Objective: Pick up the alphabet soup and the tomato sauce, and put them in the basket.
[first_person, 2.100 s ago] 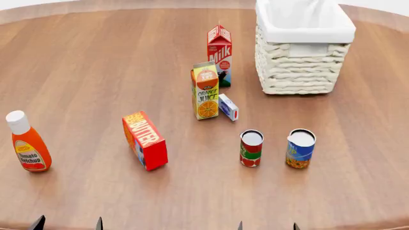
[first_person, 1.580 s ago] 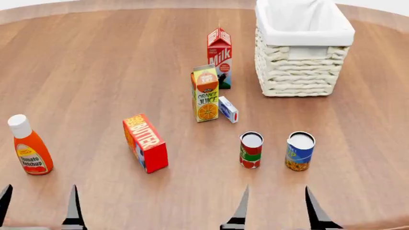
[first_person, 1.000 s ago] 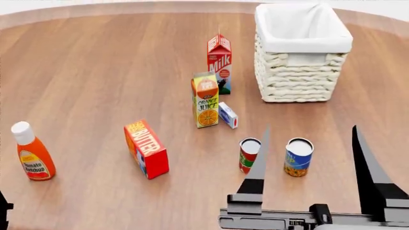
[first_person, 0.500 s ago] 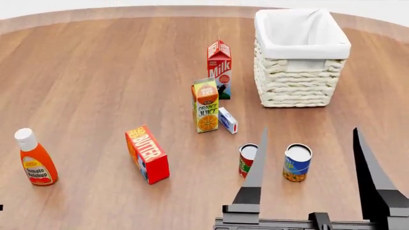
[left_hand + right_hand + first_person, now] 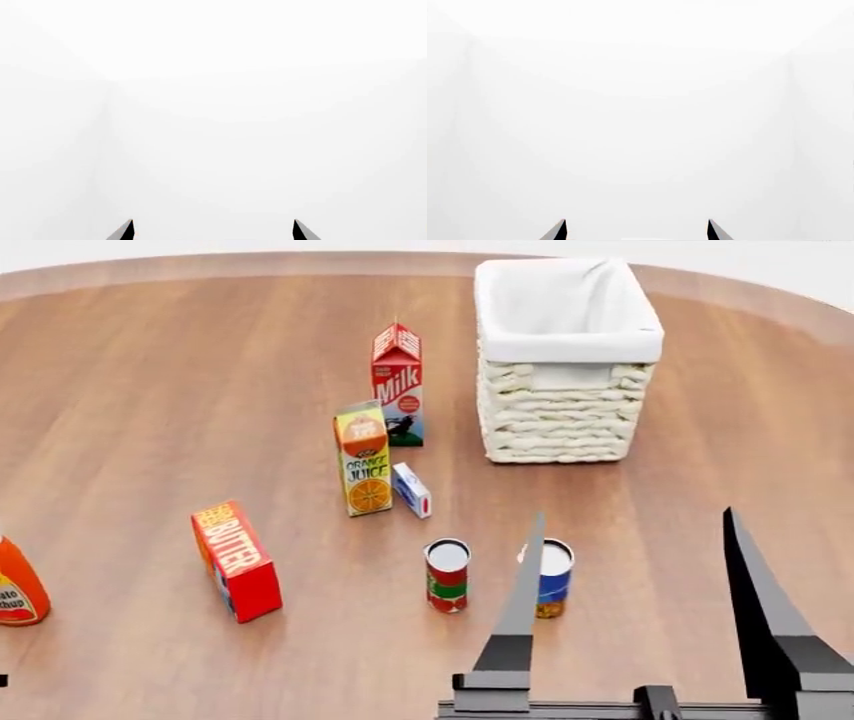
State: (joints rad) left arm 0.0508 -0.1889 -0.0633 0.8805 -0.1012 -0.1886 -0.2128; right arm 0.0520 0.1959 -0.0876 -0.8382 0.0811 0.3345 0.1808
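The alphabet soup (image 5: 557, 575), a blue-labelled can, stands upright on the wooden table, partly hidden behind one finger of my right gripper. The tomato sauce (image 5: 447, 575), a red and green can, stands upright just left of it. The basket (image 5: 567, 425) stands farther back, white liner showing, nothing visible inside. My right gripper (image 5: 634, 512) is open and empty, raised near the camera in front of the cans. Its wrist view (image 5: 636, 222) shows only spread fingertips against white. My left gripper (image 5: 213, 222) is open in its wrist view, also against white.
A milk carton (image 5: 398, 385), an orange juice carton (image 5: 363, 460) and a small white-blue box (image 5: 411, 490) stand left of the basket. A red butter box (image 5: 236, 560) lies farther left. An orange ketchup bottle (image 5: 14, 590) is cut by the left edge.
My right gripper rose into the head view, open, in front of the cans. The left fingers dropped out of that view. The view shifted, so everything sits further left.
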